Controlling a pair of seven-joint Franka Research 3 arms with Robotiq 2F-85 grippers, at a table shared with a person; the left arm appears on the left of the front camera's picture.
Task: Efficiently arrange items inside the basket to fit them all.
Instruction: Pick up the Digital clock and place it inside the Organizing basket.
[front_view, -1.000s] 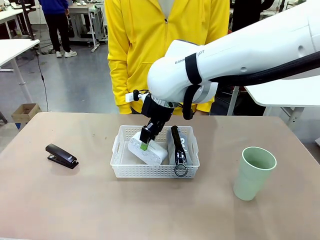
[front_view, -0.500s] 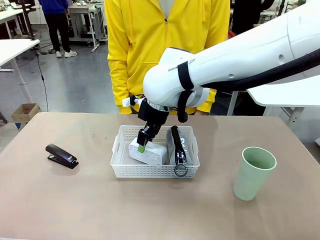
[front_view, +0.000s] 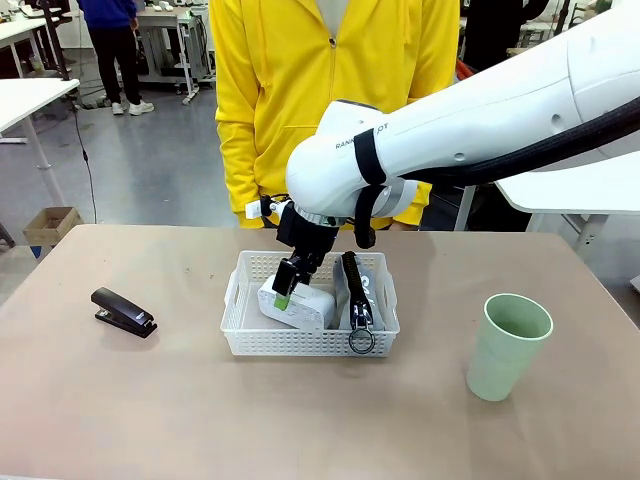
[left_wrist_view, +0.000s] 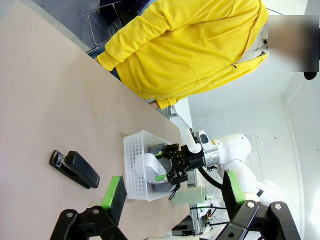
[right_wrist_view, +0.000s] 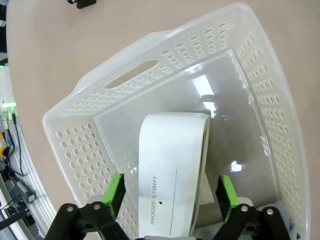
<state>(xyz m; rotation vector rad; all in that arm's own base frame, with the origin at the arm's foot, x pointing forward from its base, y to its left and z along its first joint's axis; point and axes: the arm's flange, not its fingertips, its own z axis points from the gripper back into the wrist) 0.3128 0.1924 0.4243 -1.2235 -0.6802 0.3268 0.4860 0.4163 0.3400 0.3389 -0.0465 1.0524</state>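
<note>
The white basket (front_view: 240, 335) stands mid-table. Inside it, the small white box (front_view: 305, 308) lies tilted in the left half and the grey pouch (front_view: 368, 285) fills the right half, its ring hanging over the front rim. My right gripper (front_view: 288, 290) reaches down into the basket. In the right wrist view it (right_wrist_view: 170, 192) is open, with its green pads either side of the box (right_wrist_view: 172, 150), a gap on each side. The black stapler (front_view: 123, 311) lies at the left and the green cup (front_view: 508, 345) stands at the right. My left gripper (left_wrist_view: 170, 192) is open and empty, high above the table.
A person in a yellow hoodie (front_view: 330, 90) stands close behind the table's far edge. Bare tabletop (front_view: 300, 420) lies in front of the basket and between it and the stapler and cup.
My right arm has shifted a little to the left and down. The box has settled lower into the basket's left half.
</note>
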